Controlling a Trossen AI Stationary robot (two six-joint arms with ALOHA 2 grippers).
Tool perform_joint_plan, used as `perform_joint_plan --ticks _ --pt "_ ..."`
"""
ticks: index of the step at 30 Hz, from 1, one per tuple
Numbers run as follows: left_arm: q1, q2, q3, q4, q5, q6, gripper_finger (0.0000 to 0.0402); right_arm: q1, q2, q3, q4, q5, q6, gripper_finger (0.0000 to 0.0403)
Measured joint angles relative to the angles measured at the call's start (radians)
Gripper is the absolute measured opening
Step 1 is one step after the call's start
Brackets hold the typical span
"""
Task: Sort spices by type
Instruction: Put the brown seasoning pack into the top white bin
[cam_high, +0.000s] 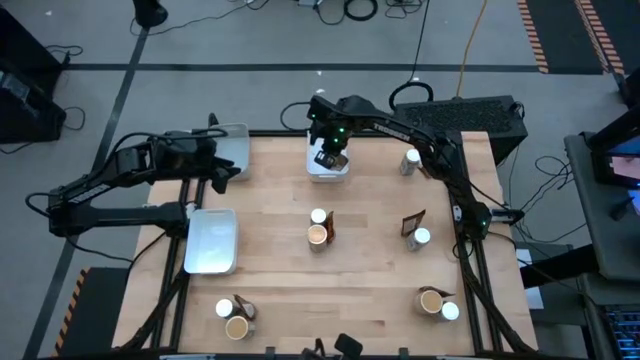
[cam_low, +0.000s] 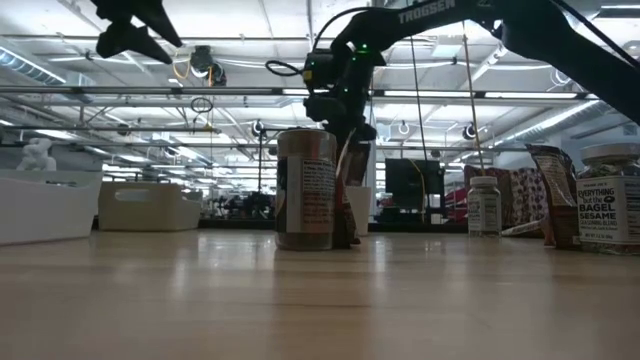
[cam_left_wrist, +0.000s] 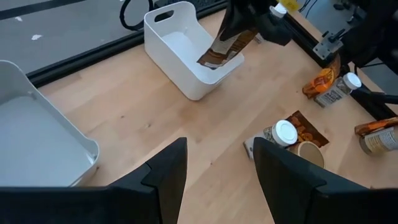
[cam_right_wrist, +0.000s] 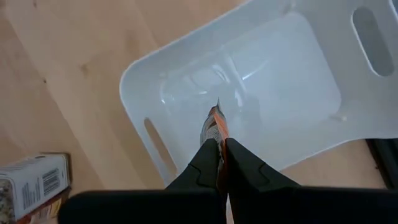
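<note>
The left gripper (cam_high: 222, 172) waits at the table's left edge between two pale rectangular plastic trays (cam_high: 212, 240), its dark fingers (cam_left_wrist: 166, 171) apart and holding nothing. At the far middle of the light wooden table (cam_high: 370, 295), the right gripper (cam_right_wrist: 219, 155) hangs directly above a white rectangular plastic bin with slotted handles (cam_right_wrist: 249, 81), fingers pinched tight on the top edge of a dark brown flat spice packet (cam_left_wrist: 225, 48) that dangles with its lower end just inside the bin's mouth. The step in hand appears to be depositing this packet. To do it well, the packet should be lowered further so that most of it sits below the rim before release; let go from this height, a limp packet could tip against the wall or lean out. The descent should stay centred, clear of the near wall and the handle slot. Release should be clean, followed by a straight lift so the fingers do not drag the packet back up. Remaining spices lie sorted by nothing yet: a cluster with a white-topped round jar (cam_high: 318, 216) at mid-table, another white-topped jar and brown packet (cam_high: 412, 226) to the right, and further pairs near both front corners. Sorting appears at an early stage.
</note>
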Motion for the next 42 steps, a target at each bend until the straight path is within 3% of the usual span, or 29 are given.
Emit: perform_joint_plan --ticks 20,34,42 --pt "0.0 0.0 0.0 0.03 0.0 0.0 0.0189 0.006 0.0 -0.106 0.072 0.0 0.012 0.0002" --pt "0.0 0.0 0.0 0.03 0.0 0.0 0.0189 0.015 0.0 -0.101 0.044 -0.009 -0.004 0.0108" --pt "0.0 0.0 0.0 0.03 -0.003 0.001 0.0189 0.018 0.0 0.038 -0.037 -0.011 -0.005 0.0148"
